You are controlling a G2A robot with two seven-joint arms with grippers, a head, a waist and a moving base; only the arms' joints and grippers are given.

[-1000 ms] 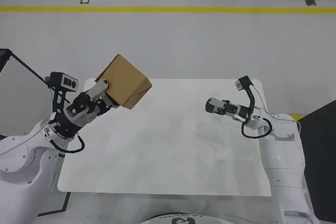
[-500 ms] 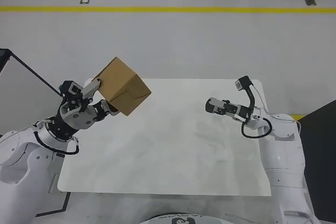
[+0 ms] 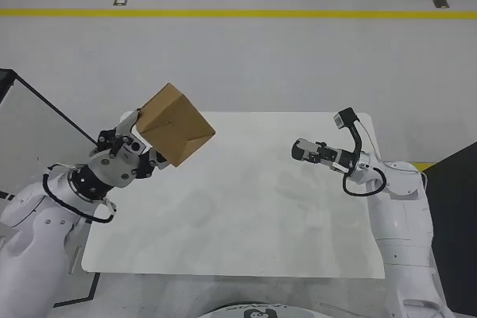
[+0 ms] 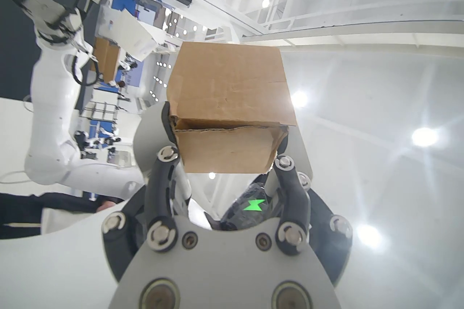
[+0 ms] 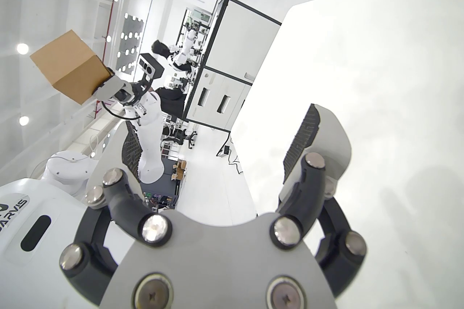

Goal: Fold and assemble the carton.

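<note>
Top view: left gripper (image 3: pixel 145 141) clamped on one end of brown carton (image 3: pixel 175 123), fingers on opposite sides. Carton already box-shaped, lifted off white worktop (image 3: pixel 238 222), tilted, above far left corner. Right gripper (image 3: pixel 296 149) well apart, over right side of worktop, fingers spread wide, holding nothing.

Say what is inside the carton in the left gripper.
Its inside is hidden: the carton is closed on every face that shows, folded flaps covering it. The left gripper clamps its flapped end.
</note>
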